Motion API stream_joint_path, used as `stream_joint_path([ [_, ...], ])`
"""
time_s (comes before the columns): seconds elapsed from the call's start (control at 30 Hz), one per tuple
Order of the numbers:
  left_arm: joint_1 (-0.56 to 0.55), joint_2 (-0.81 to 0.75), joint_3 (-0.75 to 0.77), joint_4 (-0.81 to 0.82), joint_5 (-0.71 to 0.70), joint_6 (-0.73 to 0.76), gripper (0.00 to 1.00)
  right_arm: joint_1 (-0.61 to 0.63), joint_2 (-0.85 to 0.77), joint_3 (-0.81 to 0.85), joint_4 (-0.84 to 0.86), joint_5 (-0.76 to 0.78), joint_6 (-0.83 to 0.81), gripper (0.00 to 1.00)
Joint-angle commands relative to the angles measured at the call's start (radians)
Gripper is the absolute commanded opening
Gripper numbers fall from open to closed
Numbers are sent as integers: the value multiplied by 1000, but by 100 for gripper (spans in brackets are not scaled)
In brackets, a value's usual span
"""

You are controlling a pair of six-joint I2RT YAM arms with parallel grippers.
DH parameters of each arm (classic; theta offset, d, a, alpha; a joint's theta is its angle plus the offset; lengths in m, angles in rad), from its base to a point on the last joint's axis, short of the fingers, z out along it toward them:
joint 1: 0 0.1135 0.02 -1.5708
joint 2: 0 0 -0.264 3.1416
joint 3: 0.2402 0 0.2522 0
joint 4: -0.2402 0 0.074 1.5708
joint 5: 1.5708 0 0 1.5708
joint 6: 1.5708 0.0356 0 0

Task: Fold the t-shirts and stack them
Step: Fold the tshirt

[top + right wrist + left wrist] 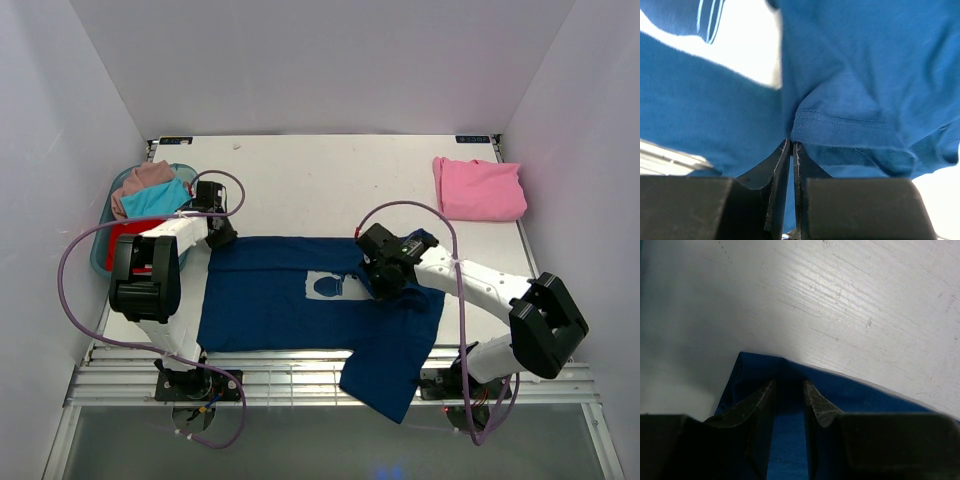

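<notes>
— Status, please: where is the navy t-shirt (270, 300)?

— I have it spread flat across the near middle of the table (300, 170), chest up, with the pale print (328, 285) showing. Its near right part hangs over the table's front edge, and the cloth around the right sleeve is rucked.

— And the right gripper (385, 272)?

— Down on the shirt, just right of the print. On my wrist view its jaws are pressed nearly together, with a stitched hem of navy cloth bunched right at the tips. I read it as clamped on a fold of that shirt.

— Left side?

— My left gripper (789, 390) sits at the shirt's far left corner. Its fingers (757, 402) stand a narrow way apart with navy cloth between them, and the corner tents up at the tips. Whether they actually bite the cloth I cannot tell.

— The others?

— A pink t-shirt (480, 188) lies folded at the far right of the table, well apart from both arms. At the far left a blue basket (98, 255) holds a heap. The dusty-pink t-shirt (145, 177) is at the back, the teal t-shirt (155, 200) just in front of it, and the red t-shirt (128, 232) at the near side.
</notes>
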Motion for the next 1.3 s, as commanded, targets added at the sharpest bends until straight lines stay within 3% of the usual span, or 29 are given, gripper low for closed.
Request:
stream_joint_path([
  [0.0,-5,-35,-3,15,11,-2,38,43,-22,-8,-31,-19,52,12],
  [0.2,-5,-35,-12,19,11,0,38,89,-15,1,-45,-68,56,13],
  [0.37,-5,-35,-17,21,16,-2,38,112,-34,12,-59,-112,39,39],
  [0.47,-5,-35,-13,19,14,0,38,111,-64,53,-100,-42,43,47],
  [0.5,-5,-37,-12,21,13,1,38,111,-83,67,-108,56,52,50],
  [0.6,-3,-40,-4,28,19,-5,38,22,-82,108,-113,212,45,50],
  [0.87,-6,-33,28,67,65,-5,34,-311,10,124,129,207,-113,47],
  [1.27,-25,37,52,81,40,-2,33,-445,254,218,327,112,-273,48],
])
